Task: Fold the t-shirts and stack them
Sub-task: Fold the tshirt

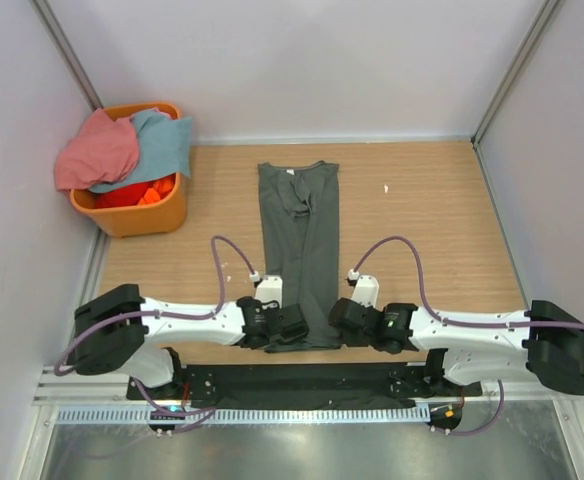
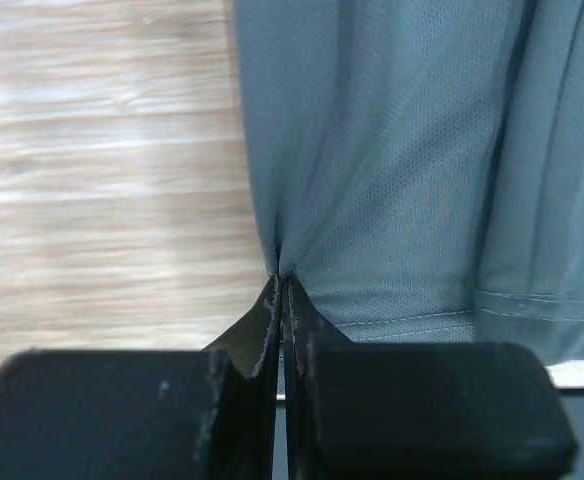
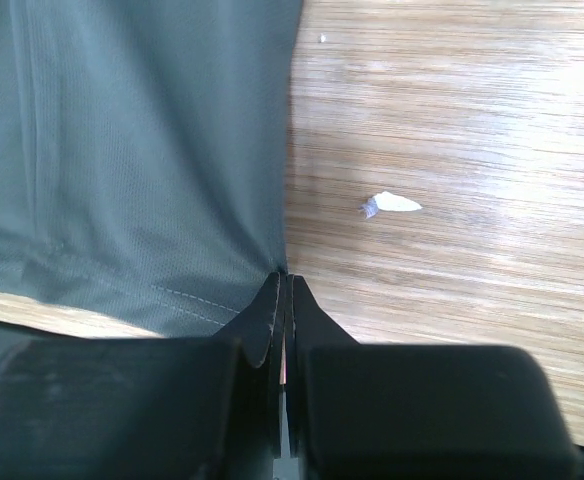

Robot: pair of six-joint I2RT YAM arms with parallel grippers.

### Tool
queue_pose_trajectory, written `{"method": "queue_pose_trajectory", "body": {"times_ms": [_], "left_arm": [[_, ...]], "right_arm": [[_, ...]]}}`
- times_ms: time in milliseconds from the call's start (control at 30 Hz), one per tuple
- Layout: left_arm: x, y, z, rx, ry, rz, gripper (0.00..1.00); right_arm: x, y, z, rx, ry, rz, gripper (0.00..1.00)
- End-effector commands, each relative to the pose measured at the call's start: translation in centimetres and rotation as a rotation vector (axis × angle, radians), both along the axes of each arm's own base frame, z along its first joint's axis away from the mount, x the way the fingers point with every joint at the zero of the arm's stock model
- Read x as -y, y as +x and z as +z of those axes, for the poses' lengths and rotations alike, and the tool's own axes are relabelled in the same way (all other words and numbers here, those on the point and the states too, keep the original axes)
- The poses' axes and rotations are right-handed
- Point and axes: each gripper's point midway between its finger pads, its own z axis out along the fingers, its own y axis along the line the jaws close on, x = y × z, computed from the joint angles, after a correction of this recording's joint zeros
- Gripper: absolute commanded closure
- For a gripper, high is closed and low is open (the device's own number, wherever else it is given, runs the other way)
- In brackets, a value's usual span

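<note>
Cloth like this dark grey t-shirt (image 1: 300, 240) is light, thin and limp, with a fine mesh weave that shows in both wrist views. It has no stiffness of its own, so it will sag and crease wherever it is not held. It probably also slides easily over the smooth wooden table (image 1: 422, 200). The shirt lies in the middle of the table as 1 long narrow strip, its sides already turned in, with the neck at the far end and the hem at the near end. The best places to hold it are the 2 near corners by the stitched hem. There the layers are doubled, and lifting both corners evenly should keep the strip straight.

The left gripper (image 2: 282, 285) is fully closed at the strip's left edge just above the hem. The fabric puckers into its tips, so it appears to have a pinch of cloth. The right gripper (image 3: 284, 280) is closed just as tightly at the right edge near the hem, and the cloth draws to a point at its tips.

A pink shirt (image 1: 97, 150) and a light blue shirt (image 1: 162, 145) are heaped over the orange basket (image 1: 142, 225) at the far left, well apart from the grey one. A small white scrap (image 3: 392, 204) lies on the bare wood to the right.
</note>
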Motion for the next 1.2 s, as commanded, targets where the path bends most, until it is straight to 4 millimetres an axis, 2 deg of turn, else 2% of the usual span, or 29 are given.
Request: {"method": "queue_pose_trajectory", "body": {"times_ms": [0,100,200,233,300,333,433,467,667,767,933,1167], "left_arm": [[-1.0,0.2,0.9,0.039,-0.05,0.073,1.0],[-1.5,-0.2,1.1,0.031,-0.087,0.097,0.99],[-2.1,-0.6,0.9,0.022,-0.099,0.108,0.89],[-2.1,-0.7,1.0,0.02,-0.107,0.109,0.7],[-2.3,-0.8,1.0,0.02,-0.109,0.106,0.5],[-2.4,-0.9,1.1,0.02,-0.104,0.104,0.39],[-2.8,-0.9,2.2,0.039,-0.119,0.115,0.38],[-2.7,-0.9,2.7,0.045,-0.135,0.113,0.39],[-2.1,-0.7,5.1,0.096,-0.205,0.094,0.41],[-0.9,-0.5,5.6,0.113,-0.27,0.072,0.4],[-0.1,-1.0,3.5,0.077,-0.297,0.067,0.39],[0.0,-1.6,1.3,0.04,-0.291,0.072,0.42]], "right_arm": [[1.3,0.3,-0.3,0.026,-0.022,-0.047,0.99],[1.3,0.1,-0.9,0.014,-0.024,-0.048,0.99],[1.2,-0.2,-1.3,0.002,-0.019,-0.037,0.99],[1.1,-0.3,-1.3,-0.002,-0.018,-0.036,0.99],[1.2,-0.4,-1.3,-0.008,-0.022,-0.032,0.99],[1.2,-0.4,-1.2,-0.007,-0.018,-0.032,0.83],[1.3,-0.3,-0.1,0.005,0.005,-0.039,0.35],[1.7,-0.5,0.1,0.005,0.0,-0.039,0.33],[1.3,0.0,3.2,0.057,0.097,-0.061,0.35],[0.3,-0.3,3.1,0.041,0.139,-0.038,0.39],[-1.2,-1.1,1.5,-0.009,0.17,-0.012,0.43],[-1.0,-1.6,0.4,-0.024,0.147,-0.008,0.49]]}}
